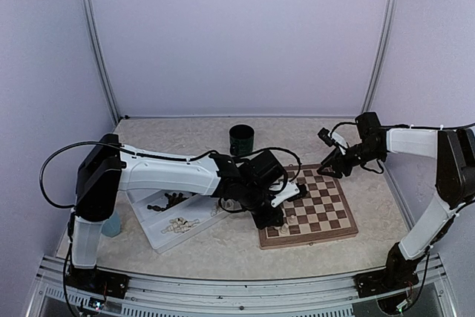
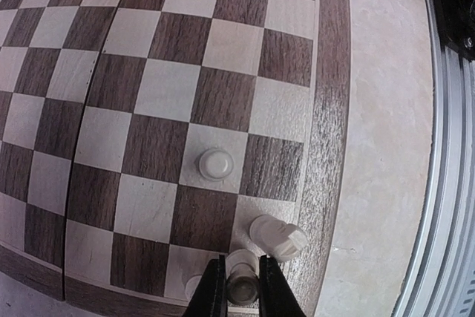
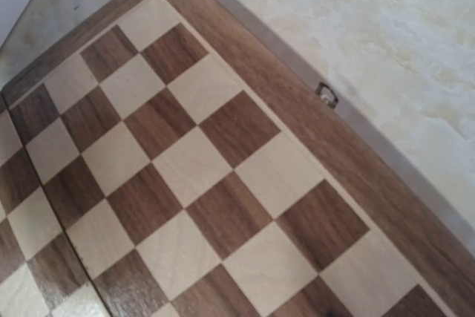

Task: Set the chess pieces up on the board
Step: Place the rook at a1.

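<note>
Three cream neighbours crowd the left gripper (image 2: 241,260), whose dark fingers (image 2: 215,291) pinch a small cream turned chess piece (image 2: 241,283) on a corner square of the square wooden chessboard (image 2: 148,72). A cream knight-like piece (image 2: 278,237) stands just ahead-right of the fingertips, a round-topped cream pawn (image 2: 215,163) stands farther ahead, and another cream piece (image 2: 194,285) is half-hidden beside the left finger. Right of the fingers runs the board's wooden border, then the pale marbled table (image 2: 378,146). Open squares lie ahead. A white divided tray (image 1: 152,234) sits left of the board. The right gripper (image 1: 328,171) hangs over the far border by a small metal clasp (image 3: 326,95); I cannot tell its fingers' spread.
</note>
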Tool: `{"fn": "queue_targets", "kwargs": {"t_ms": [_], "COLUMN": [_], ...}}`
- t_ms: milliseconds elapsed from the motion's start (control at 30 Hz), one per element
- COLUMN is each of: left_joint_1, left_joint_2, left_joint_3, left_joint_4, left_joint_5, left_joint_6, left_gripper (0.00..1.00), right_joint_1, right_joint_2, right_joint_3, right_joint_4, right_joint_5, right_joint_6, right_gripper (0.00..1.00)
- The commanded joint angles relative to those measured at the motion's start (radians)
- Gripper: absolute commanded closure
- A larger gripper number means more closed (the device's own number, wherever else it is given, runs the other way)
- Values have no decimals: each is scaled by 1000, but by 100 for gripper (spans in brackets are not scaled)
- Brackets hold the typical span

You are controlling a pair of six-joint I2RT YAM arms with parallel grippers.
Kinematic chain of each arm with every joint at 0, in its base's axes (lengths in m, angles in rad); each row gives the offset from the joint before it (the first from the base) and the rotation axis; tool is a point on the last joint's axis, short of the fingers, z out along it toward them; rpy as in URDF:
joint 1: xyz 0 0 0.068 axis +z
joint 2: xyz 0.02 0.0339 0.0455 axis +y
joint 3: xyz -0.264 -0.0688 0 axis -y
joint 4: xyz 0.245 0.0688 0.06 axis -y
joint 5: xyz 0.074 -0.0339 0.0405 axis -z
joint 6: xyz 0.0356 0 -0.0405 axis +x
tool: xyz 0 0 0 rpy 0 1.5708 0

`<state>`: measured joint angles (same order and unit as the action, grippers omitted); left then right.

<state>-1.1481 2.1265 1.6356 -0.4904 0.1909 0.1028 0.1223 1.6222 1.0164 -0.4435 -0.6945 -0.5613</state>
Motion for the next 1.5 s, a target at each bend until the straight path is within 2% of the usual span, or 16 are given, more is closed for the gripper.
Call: {"fn": "queue_targets", "kwargs": {"t_ms": [0, 233, 933, 1100, 1267, 1467], "left_joint_1": [-6, -5, -12, -14, -14, -22], "left_joint_2": [-1, -44, -59, -56, -53, -93], "left_joint_3": [7, -61, -88, -85, -81, -93], "left_joint_4": [-20, -21, -26, -26, -26, -37], "left_joint_5": [-2, -18, 18, 27, 19, -56], "left_joint_6": [1, -11, -1, 9, 16, 48], "left_gripper": [90, 90, 85, 81, 72, 62], "right_joint_1": [4, 4, 8, 10, 13, 14], "right_joint_2": [13, 17, 22, 26, 27, 29], "right_joint_3": [20, 23, 24, 25, 25, 27], "right_joint_4": [-14, -16, -19, -20, -21, -21], "right_joint_5": [1, 0, 1, 3, 6, 3], "right_joint_6": [-11, -11, -13, -14, -14, -12], "right_gripper": [50, 50, 50, 50, 50, 50]}}
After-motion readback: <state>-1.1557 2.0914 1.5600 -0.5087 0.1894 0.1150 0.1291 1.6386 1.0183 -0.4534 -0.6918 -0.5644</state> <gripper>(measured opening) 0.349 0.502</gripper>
